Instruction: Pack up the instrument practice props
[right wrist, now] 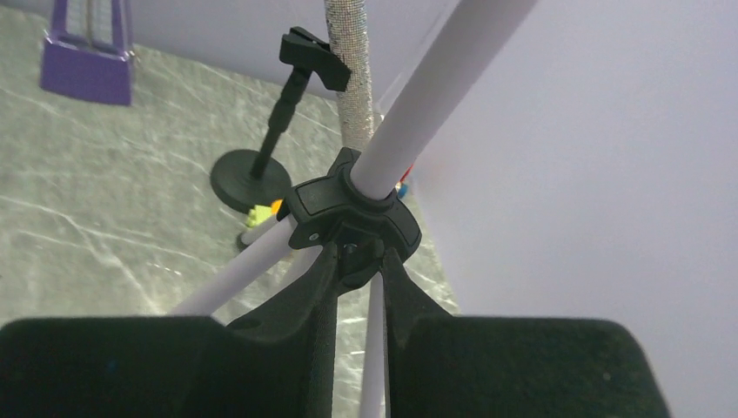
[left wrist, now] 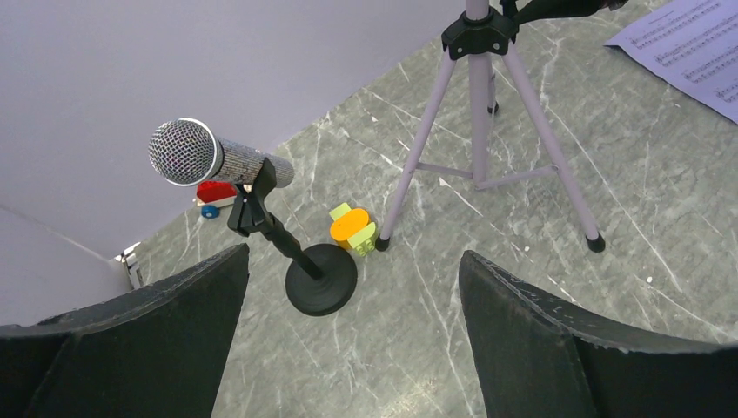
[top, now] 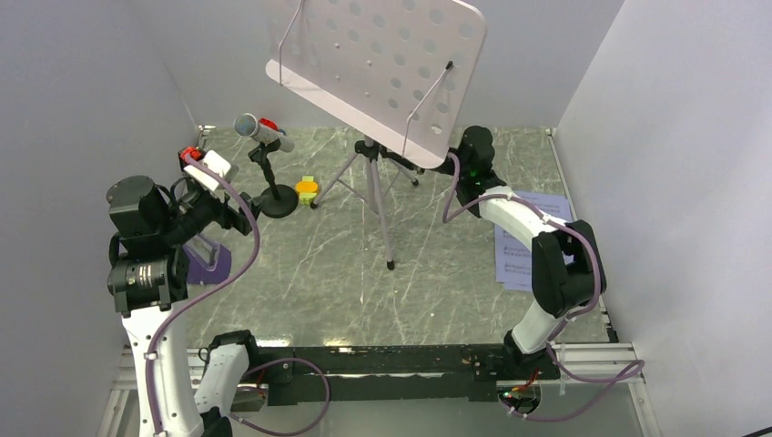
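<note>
Half the metronome [top: 198,259] behind left arm [top: 146,238]

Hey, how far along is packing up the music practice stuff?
Done: nothing visibly; the music stand stands unfolded. In hand: right gripper clamps the stand's tripod hub; left gripper hangs open facing the microphone. Left: the sheet music, metronome and orange block all sit loose on the table.
</note>
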{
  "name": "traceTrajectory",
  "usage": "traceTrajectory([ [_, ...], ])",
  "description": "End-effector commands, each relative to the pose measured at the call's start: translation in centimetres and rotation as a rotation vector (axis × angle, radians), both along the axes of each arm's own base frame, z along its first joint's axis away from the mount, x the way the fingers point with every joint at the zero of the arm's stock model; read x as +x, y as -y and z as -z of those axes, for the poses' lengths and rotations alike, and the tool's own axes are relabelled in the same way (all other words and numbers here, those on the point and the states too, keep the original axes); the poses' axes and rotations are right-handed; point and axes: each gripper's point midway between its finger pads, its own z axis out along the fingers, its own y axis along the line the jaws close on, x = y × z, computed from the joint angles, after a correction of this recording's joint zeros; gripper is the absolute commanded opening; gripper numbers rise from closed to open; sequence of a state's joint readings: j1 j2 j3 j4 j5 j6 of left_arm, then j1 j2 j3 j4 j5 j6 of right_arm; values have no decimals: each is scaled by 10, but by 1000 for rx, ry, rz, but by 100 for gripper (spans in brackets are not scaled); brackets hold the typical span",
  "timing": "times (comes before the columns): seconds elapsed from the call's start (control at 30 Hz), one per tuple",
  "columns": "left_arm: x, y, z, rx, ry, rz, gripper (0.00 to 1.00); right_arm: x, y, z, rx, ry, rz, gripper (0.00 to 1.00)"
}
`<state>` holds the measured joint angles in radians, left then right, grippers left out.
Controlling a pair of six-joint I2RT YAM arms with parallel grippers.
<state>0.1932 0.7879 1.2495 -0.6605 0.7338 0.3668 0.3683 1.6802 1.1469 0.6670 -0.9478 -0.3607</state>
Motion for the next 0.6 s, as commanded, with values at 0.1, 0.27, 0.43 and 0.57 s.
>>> traceTrajectory([
  [0.1,0,5,-8,-19,37,30,94,24,17,76,-286,155,95,0],
  [0.27,-1,7,-3,-25,38,44,94,21,16,83,-379,321,93,0],
  [0.43,-3,8,2,-24,38,47,94,16,13,90,-461,465,89,0],
  [0.57,-6,9,4,-25,43,51,94,10,13,102,-532,685,109,0],
])
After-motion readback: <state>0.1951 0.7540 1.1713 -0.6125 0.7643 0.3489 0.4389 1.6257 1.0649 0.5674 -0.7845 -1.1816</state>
